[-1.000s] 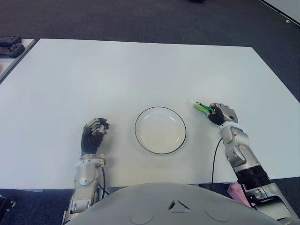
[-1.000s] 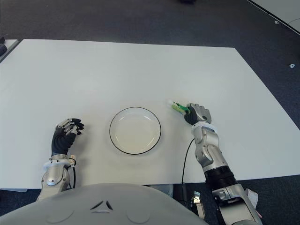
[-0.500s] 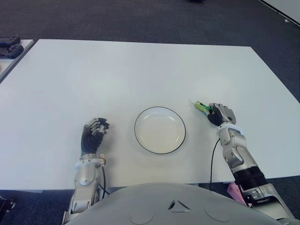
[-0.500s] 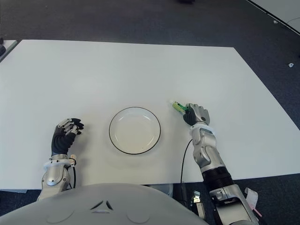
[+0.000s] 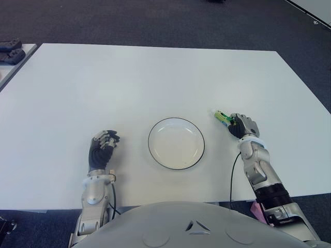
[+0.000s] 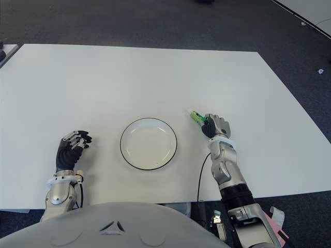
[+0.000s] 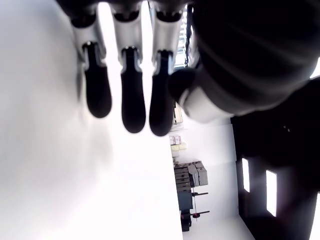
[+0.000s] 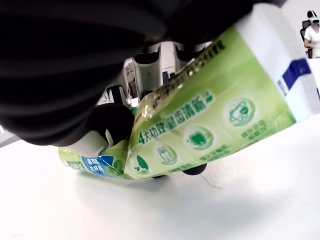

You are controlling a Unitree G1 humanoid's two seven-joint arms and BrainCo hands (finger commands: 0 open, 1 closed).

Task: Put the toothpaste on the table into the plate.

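Note:
A green and white toothpaste tube [image 5: 222, 117] is gripped in my right hand [image 5: 242, 125], a short way right of the plate [image 5: 176, 143]. The right wrist view shows the tube [image 8: 210, 120] pressed under curled fingers [image 8: 115, 122], just above the white table [image 8: 200, 210]. Its cap end pokes out toward the plate. The plate is white with a dark rim and holds nothing. My left hand [image 5: 102, 149] shows left of the plate with relaxed fingers [image 7: 125, 90] holding nothing.
The white table [image 5: 129, 82] spreads wide behind the plate. Dark objects [image 5: 10, 49] lie on a side surface at the far left. Dark carpet surrounds the table.
My right hand with the tube has shifted very slightly. The left hand and the plate stay where they were.

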